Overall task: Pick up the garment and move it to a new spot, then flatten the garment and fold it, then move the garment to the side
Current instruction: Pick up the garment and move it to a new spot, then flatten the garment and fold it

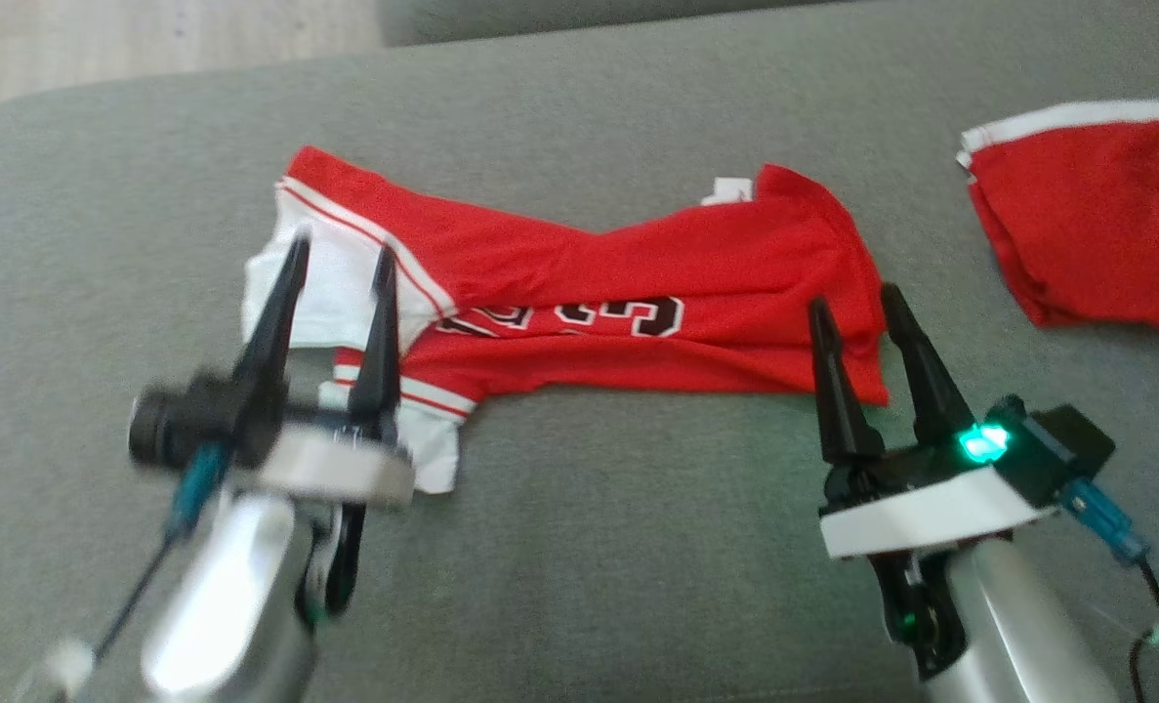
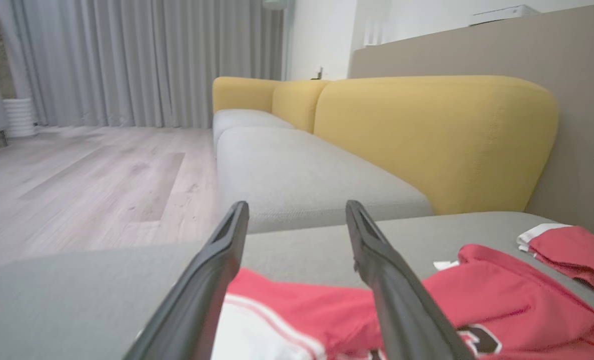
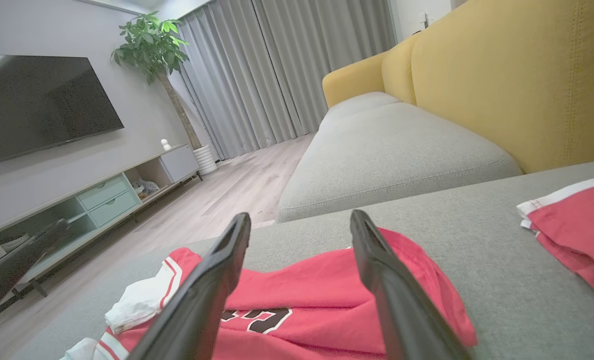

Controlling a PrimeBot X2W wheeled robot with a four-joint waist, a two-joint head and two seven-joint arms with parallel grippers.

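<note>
**Left gripper (image 1: 341, 250) and right gripper (image 1: 855, 300) open and empty, one at each end of the red basketball jersey with black numbers (image 1: 638, 268)**

Jaws on both are spread wide with nothing between them. The left gripper is over the jersey's white-trimmed left end. The right gripper is at its near right corner.

The jersey lies mid-way across the grey fabric sofa cushion (image 1: 589, 547), long axis left-right. It's bunched and twisted in the middle, so by my read it isn't flat yet. Each arm is nearest its own end, so a flattening pull would run outward along that axis.

A second red folded garment with white trim (image 1: 1096, 215) sits well apart at far right.

Unclear:
- left gripper is motion-blurred in head view
- can't tell if either gripper's tips touch cloth
- numbers are partly folded under
- jersey's near left edge is hidden behind the left gripper
</note>
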